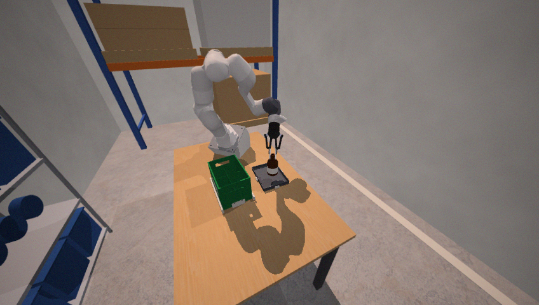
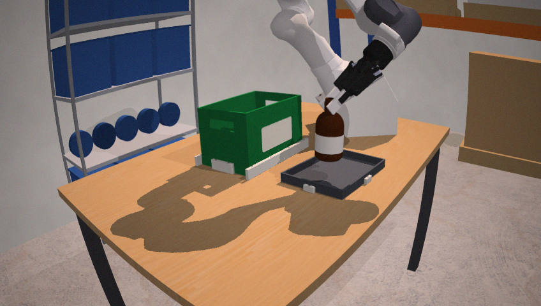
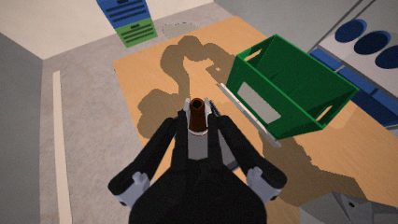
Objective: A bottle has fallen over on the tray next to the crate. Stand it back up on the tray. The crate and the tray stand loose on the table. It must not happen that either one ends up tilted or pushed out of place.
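While grey walls stand all around, a wood table holds up the work, with big dark shadows on its top. The green crate sits beside the flat tray, a little apart, so the arm has some room. The tray's low sides may help stop a slip. The brown bottle is upright at the tray's far side, seen from outside; I cannot tell if its bottom fully touches. The gripper has its fingers pinching the neck, likely to keep it from tipping.
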`<state>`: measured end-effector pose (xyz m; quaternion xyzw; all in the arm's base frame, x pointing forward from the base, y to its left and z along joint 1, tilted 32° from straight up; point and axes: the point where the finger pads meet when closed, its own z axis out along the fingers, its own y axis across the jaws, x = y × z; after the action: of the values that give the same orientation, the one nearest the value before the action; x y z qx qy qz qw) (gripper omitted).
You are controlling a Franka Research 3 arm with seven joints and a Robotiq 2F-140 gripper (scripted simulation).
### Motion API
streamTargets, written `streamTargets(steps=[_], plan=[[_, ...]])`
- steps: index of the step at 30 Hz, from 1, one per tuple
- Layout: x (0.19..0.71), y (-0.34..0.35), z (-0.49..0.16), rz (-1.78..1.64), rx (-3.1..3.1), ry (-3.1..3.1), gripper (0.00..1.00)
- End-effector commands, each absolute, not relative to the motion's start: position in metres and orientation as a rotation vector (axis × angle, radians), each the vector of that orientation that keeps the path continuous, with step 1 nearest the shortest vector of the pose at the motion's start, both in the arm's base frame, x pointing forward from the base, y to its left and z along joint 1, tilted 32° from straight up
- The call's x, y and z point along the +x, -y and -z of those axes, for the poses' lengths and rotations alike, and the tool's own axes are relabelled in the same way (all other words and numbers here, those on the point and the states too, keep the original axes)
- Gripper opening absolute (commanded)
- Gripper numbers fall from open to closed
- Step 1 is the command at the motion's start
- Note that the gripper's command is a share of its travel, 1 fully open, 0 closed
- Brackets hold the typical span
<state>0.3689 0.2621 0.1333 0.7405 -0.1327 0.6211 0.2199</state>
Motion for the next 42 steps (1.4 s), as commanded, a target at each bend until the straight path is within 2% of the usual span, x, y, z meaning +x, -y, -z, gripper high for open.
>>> streamTargets(steps=[1, 42], plan=[[0.3683, -0.2641, -0.1358, -1.743, 2.035, 0.373, 0.00], [0.3667, -0.2648, -0.1335, -1.869, 1.909, 0.329, 0.00]])
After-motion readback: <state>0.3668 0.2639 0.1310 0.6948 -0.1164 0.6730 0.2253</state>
